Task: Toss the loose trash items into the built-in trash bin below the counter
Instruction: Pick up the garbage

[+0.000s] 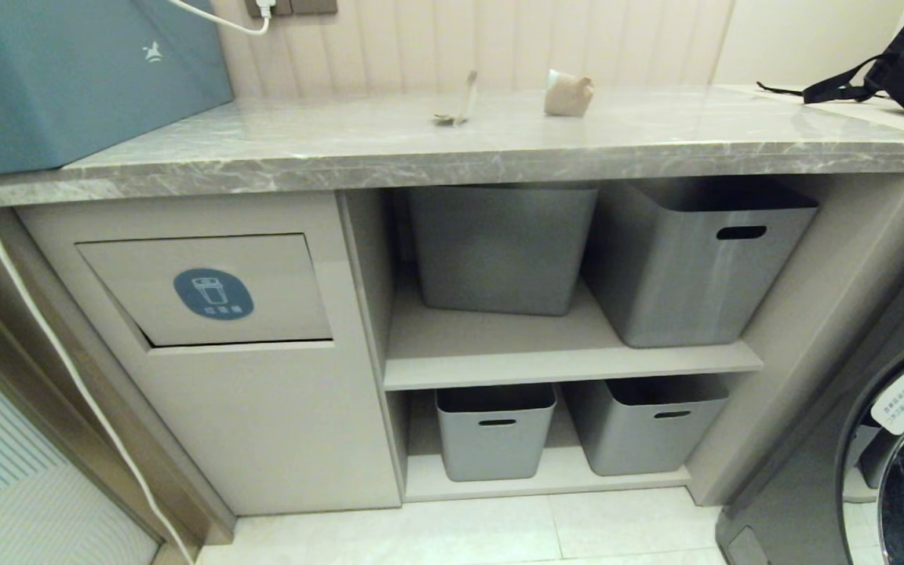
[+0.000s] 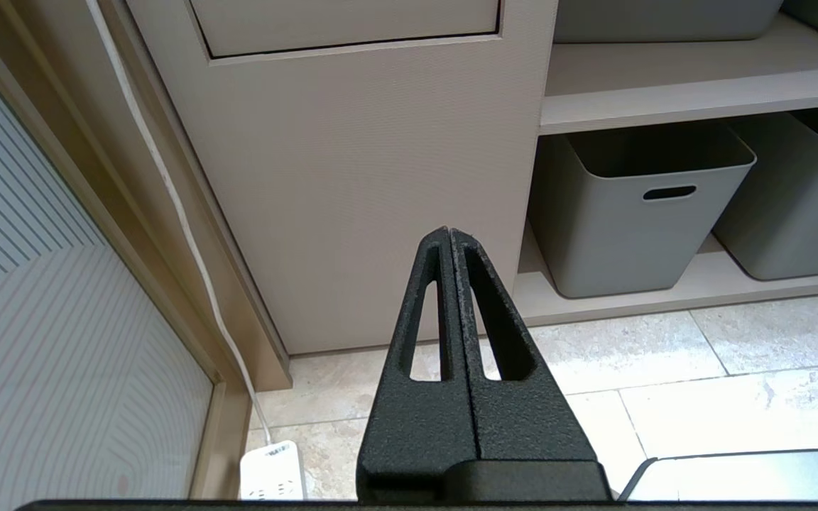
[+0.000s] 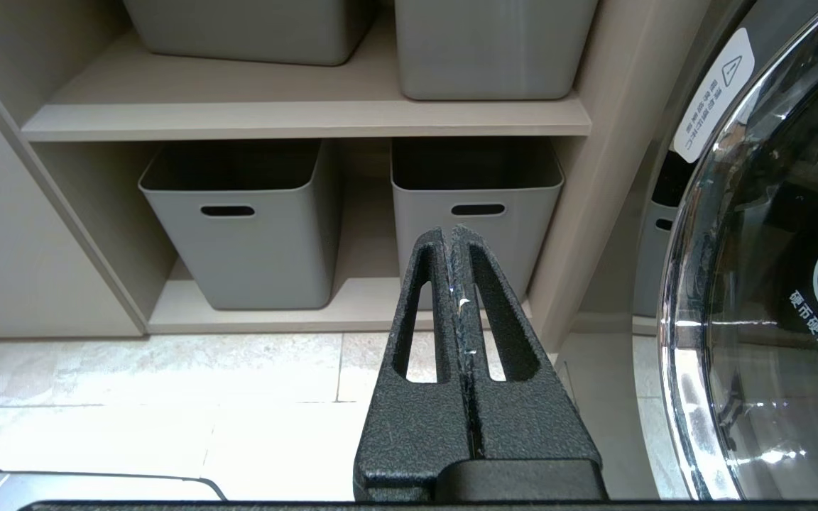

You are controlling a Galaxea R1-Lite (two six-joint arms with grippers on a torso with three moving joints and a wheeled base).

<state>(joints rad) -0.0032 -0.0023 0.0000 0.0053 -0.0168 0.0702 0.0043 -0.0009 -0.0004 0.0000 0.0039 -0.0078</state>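
a crumpled beige-brown paper wad [image 1: 568, 95] and a thin tan-grey paper strip [image 1: 464, 102] sit on the grey marble counter [image 1: 656, 133]. below it, at the left, the beige tilting flap with a blue oval sticker [image 1: 213, 293] is closed. the black left gripper [image 2: 449, 234] and black right gripper [image 3: 451, 233] hang low, clenched, empty.

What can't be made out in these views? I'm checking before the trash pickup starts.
- Built-in trash bin: its inside, behind the shut flap.
- Paper strip and paper wad: too small in the head view for detail.
- Black backpack: cut off by the frame edge.
- Upper grey tubs: contents hidden under the counter.
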